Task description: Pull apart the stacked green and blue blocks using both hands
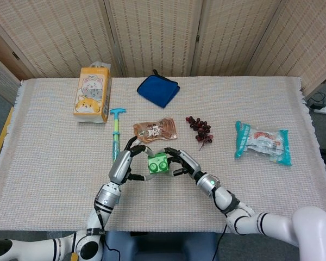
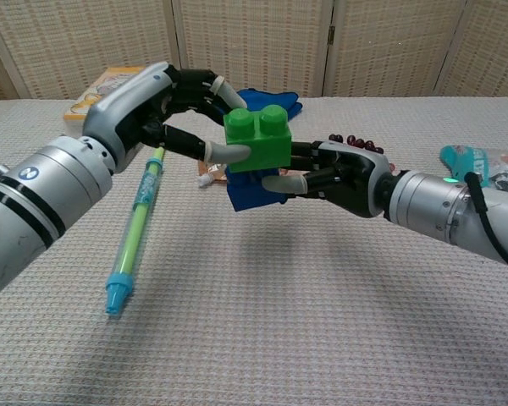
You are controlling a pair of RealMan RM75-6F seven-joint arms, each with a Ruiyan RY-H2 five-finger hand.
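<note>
A green block [image 2: 256, 139] with two studs on top is held up above the table between both hands. My left hand [image 2: 157, 106] pinches it from the left side. Directly under it sits the blue block [image 2: 244, 190], mostly hidden, and my right hand [image 2: 339, 176] grips that one from the right. The two blocks look in contact; I cannot tell whether they are still joined. From the head view the green block [image 1: 158, 162] shows its studs between the left hand [image 1: 125, 166] and the right hand [image 1: 182, 163]; the blue block is hidden there.
A green and blue pen [image 1: 116, 133] lies just left of the hands. Behind them lie a snack packet [image 1: 155, 131], dark grapes [image 1: 200, 129] and a blue pouch [image 1: 158, 90]. A cat-print box [image 1: 92, 93] stands far left, a teal packet [image 1: 262, 142] right.
</note>
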